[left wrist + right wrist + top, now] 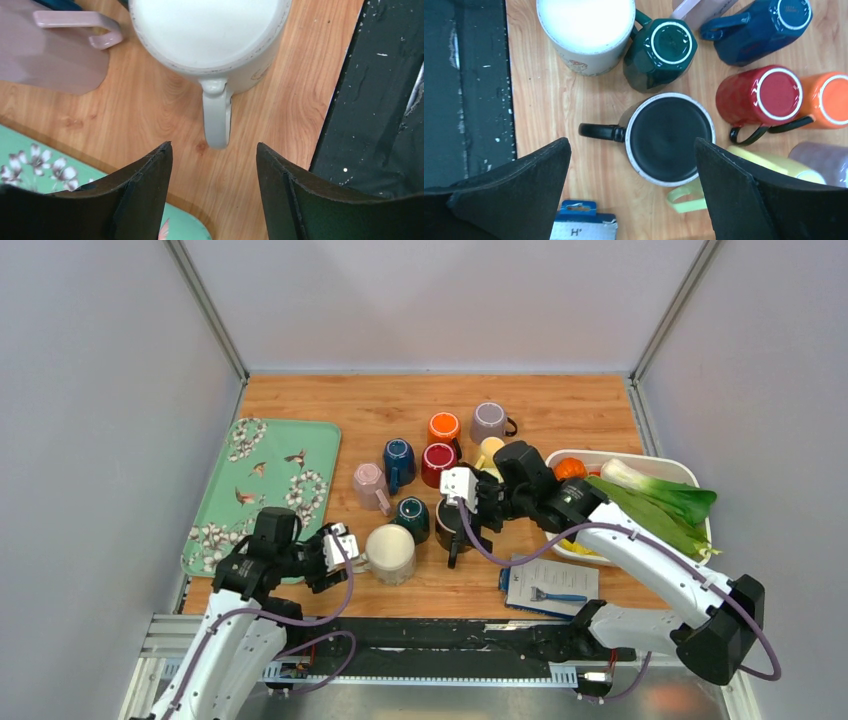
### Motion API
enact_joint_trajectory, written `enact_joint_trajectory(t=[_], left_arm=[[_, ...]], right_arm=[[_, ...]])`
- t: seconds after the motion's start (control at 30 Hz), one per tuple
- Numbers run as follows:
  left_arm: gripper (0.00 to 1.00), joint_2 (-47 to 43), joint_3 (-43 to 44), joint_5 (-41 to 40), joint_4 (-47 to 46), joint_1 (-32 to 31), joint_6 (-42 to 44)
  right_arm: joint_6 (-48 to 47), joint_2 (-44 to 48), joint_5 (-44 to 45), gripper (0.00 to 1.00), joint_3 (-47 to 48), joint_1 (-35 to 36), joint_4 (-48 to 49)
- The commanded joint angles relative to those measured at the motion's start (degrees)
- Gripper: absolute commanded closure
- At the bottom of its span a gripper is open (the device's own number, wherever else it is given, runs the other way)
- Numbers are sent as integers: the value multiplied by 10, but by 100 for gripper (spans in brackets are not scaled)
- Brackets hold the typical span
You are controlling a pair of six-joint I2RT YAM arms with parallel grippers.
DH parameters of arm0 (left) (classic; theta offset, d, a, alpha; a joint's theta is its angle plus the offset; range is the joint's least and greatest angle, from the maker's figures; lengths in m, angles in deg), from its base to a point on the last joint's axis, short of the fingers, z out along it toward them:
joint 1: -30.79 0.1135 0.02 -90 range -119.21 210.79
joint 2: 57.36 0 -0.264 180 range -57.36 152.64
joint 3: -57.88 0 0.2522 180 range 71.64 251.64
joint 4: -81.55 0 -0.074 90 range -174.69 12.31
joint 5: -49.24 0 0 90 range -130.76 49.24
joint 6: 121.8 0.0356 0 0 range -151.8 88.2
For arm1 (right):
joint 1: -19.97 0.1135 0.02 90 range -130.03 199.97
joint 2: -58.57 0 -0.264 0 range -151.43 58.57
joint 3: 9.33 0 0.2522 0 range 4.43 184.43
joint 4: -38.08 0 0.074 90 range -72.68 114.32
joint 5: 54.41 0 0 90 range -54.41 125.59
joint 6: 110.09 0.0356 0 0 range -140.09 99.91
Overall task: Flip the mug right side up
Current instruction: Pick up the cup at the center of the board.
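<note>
A cream mug (390, 553) stands near the table's front with a flat pale face up, apparently upside down. Its handle (217, 117) points at my left gripper (214, 151), which is open; the handle's end lies just ahead of the fingertips and touches neither. In the top view the left gripper (343, 551) sits just left of that mug. My right gripper (632, 143) hangs open over a black mug (670, 137) with a white rim and its handle toward the front. In the top view the right gripper (470, 530) hides most of that mug.
Clustered behind are dark green (411, 517), pink (371, 486), blue (398, 462), red (438, 462), orange (443, 427), grey-purple (489, 421) and yellow (490, 450) mugs. A floral teal tray (262, 490) lies left, a white vegetable bin (655, 462) right, a razor pack (550, 585) near front.
</note>
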Motion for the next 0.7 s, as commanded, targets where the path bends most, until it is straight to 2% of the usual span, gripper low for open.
enact_joint_trajectory(t=[0.0, 0.17, 0.3, 0.5, 0.67], left_arm=[[31, 42, -9, 38, -67, -21, 8], [33, 60, -19, 12, -135, -69, -38], [35, 64, -35, -13, -155, -106, -29], [41, 65, -63, -35, -169, -119, 3], [45, 70, -69, -32, -199, -122, -16]], right_arm=[[-50, -10, 10, 0, -19, 19, 100], [-45, -28, 16, 0, -25, 45, 123], [-29, -34, 32, 0, -22, 48, 136], [-15, -24, 49, 0, -32, 49, 151], [-10, -10, 55, 0, -53, 48, 158]])
